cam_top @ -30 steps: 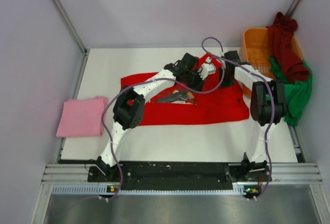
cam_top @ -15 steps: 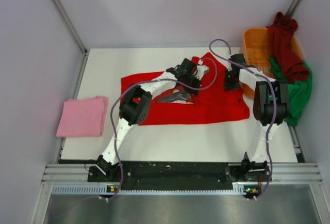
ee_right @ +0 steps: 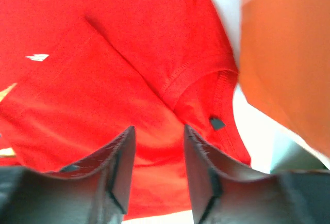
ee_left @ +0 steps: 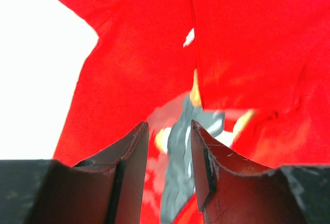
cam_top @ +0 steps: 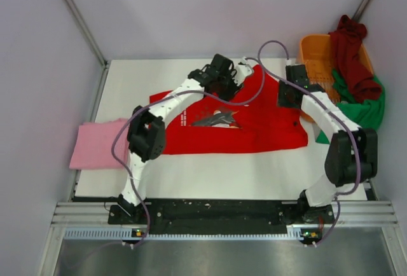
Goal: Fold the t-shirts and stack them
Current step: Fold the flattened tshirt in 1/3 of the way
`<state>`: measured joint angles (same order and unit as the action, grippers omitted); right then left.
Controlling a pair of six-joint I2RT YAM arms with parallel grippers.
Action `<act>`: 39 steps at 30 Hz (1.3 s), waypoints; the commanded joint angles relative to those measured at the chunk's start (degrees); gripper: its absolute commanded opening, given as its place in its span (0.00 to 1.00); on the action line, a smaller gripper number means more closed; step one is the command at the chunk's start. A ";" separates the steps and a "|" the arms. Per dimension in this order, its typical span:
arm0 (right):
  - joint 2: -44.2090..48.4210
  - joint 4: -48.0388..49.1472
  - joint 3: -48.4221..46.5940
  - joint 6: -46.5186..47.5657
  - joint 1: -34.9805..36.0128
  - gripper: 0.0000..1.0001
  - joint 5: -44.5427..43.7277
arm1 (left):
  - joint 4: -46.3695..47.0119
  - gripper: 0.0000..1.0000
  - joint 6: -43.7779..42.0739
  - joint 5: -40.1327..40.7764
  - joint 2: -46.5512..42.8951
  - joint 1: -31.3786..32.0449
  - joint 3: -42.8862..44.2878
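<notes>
A bright red t-shirt (cam_top: 261, 126) with a dark chest graphic (cam_top: 216, 119) lies spread across the middle of the table. My left gripper (cam_top: 224, 88) hovers over its far edge, jaws open, nothing between them. In the left wrist view the left gripper (ee_left: 167, 127) looks down on the graphic (ee_left: 183, 152). Over the shirt's right sleeve my right gripper (cam_top: 286, 98) is open too, and the right wrist view shows that gripper (ee_right: 159, 130) above red cloth (ee_right: 103, 79). A folded pink t-shirt (cam_top: 98, 144) lies at the left table edge. Maroon (cam_top: 353, 53) and green (cam_top: 364, 109) t-shirts hang on the basket.
An orange slotted plastic basket (cam_top: 313, 56) stands at the back right, close to my right gripper; its wall (ee_right: 286, 53) fills the right side of the right wrist view. Grey walls close in the table on three sides. White tabletop (cam_top: 254, 171) shows in front of the red shirt.
Both grippers have opened and let go of the red shirt. The left gripper moved toward the far edge, the right arm swung outward, and the shirt now lies flatter.
</notes>
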<state>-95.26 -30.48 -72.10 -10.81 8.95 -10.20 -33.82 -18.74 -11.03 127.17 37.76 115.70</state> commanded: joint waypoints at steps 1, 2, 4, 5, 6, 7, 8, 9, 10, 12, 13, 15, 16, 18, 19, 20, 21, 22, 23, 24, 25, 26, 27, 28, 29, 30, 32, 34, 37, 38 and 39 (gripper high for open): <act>11.66 -0.72 6.07 -2.98 -0.77 0.50 -4.05 | -6.85 0.43 -12.44 -0.75 -15.71 -0.58 -8.70; 13.07 -0.72 7.92 -4.03 -1.30 0.53 -2.91 | -8.52 0.42 -14.37 -0.92 -18.69 -0.75 -11.52; 16.15 -0.11 11.87 -6.67 -3.49 0.56 1.30 | -12.22 0.41 -17.98 0.03 -23.96 -1.28 -18.89; 17.55 0.59 14.07 -7.81 -5.50 0.57 3.06 | -13.10 0.41 -19.65 0.82 -26.95 -1.81 -22.76; 19.13 1.47 16.61 -9.83 -7.00 0.57 4.12 | -13.11 0.41 -21.06 2.22 -29.59 -2.07 -27.67; 20.37 2.08 19.16 -11.59 -8.67 0.58 4.83 | -13.20 0.43 -22.12 3.98 -32.49 -2.68 -32.33; 21.69 2.44 21.01 -13.34 -10.77 0.58 5.44 | -13.98 0.46 -23.00 5.21 -34.78 -3.12 -35.77; 22.83 2.53 22.86 -15.10 -11.93 0.58 5.19 | -15.21 0.48 -23.70 6.10 -36.98 -3.83 -39.11; 23.80 2.53 24.27 -16.25 -12.72 0.60 4.75 | -16.61 0.53 -24.14 6.45 -38.56 -4.96 -41.58; 25.03 2.53 27.52 -18.71 -13.17 0.61 2.12 | -17.42 0.57 -25.37 7.51 -41.38 -7.07 -47.56; 25.30 2.62 28.14 -19.51 -13.17 0.62 1.33 | -16.20 0.58 -26.60 8.38 -42.44 -8.04 -51.24; 24.95 2.79 29.90 -21.96 -13.26 0.64 0.18 | -11.38 0.61 -28.18 10.41 -44.20 -12.07 -57.40; 24.43 2.97 30.17 -23.02 -13.34 0.64 -0.17 | -8.92 0.62 -28.80 12.41 -44.55 -13.66 -59.69; 23.72 3.93 30.70 -24.17 -13.52 0.64 -0.35 | -6.44 0.62 -29.94 12.96 -44.30 -16.30 -61.90; 23.29 4.72 30.96 -24.26 -13.61 0.64 -0.35 | -5.47 0.62 -30.30 13.05 -44.29 -17.18 -62.87; 22.50 5.60 31.40 -24.43 -13.70 0.64 -0.61 | -4.33 0.62 -30.91 12.87 -44.21 -17.71 -63.92; 21.62 6.30 31.66 -24.78 -13.87 0.64 -0.53 | -3.10 0.62 -31.44 12.52 -44.12 -18.33 -65.32; 20.57 6.74 31.93 -25.31 -14.31 0.63 0.17 | -1.87 0.62 -31.88 12.52 -43.94 -18.51 -66.82; 19.43 7.27 32.28 -25.58 -14.66 0.62 1.39 | -1.16 0.62 -31.97 12.61 -43.42 -18.60 -67.88; 18.37 7.54 32.80 -25.93 -15.10 0.62 2.19 | -1.16 0.61 -31.88 12.78 -42.98 -18.68 -68.76; 17.66 7.98 33.59 -26.19 -15.45 0.61 2.72 | -1.16 0.60 -31.45 12.96 -42.45 -18.86 -69.38; 17.13 8.41 34.47 -26.63 -16.15 0.61 2.99 | -0.90 0.59 -30.66 13.13 -42.36 -19.04 -70.16; 16.87 8.51 35.43 -27.16 -16.94 0.58 3.08 | -0.81 0.58 -29.78 12.88 -42.19 -19.21 -70.61; 16.87 8.94 36.40 -27.51 -18.08 0.54 4.12 | -1.41 0.56 -29.08 12.44 -42.27 -19.30 -70.79; 17.21 9.29 37.46 -27.69 -18.96 0.47 5.18 | -1.86 0.51 -28.64 11.65 -42.45 -19.30 -70.96; 17.83 9.38 38.25 -27.86 -19.93 0.39 5.80 | -2.03 0.45 -28.11 11.29 -42.97 -19.39 -71.22; 19.84 8.86 38.96 -28.21 -21.07 0.22 6.59 | -1.42 0.21 -27.40 11.29 -43.94 -19.48 -71.84; 22.91 7.11 38.87 -28.74 -21.52 0.07 6.94 | -1.68 0.00 -27.05 11.29 -44.90 -19.65 -72.28; 29.06 3.16 38.61 -29.97 -21.52 0.00 7.03 | -1.77 0.00 -27.75 11.29 -47.18 -20.35 -73.77; 30.47 1.67 38.61 -30.32 -21.52 0.00 6.95 | -2.21 0.00 -28.10 11.29 -47.98 -20.44 -74.21; 32.05 0.00 38.61 -30.76 -21.52 0.00 6.86 | -3.26 0.00 -28.19 11.29 -48.59 -20.44 -74.39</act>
<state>-69.95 -24.49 -33.30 -39.31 -11.90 -3.70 -35.73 -46.65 0.93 82.35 18.00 43.07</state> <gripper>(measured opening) 0.019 0.012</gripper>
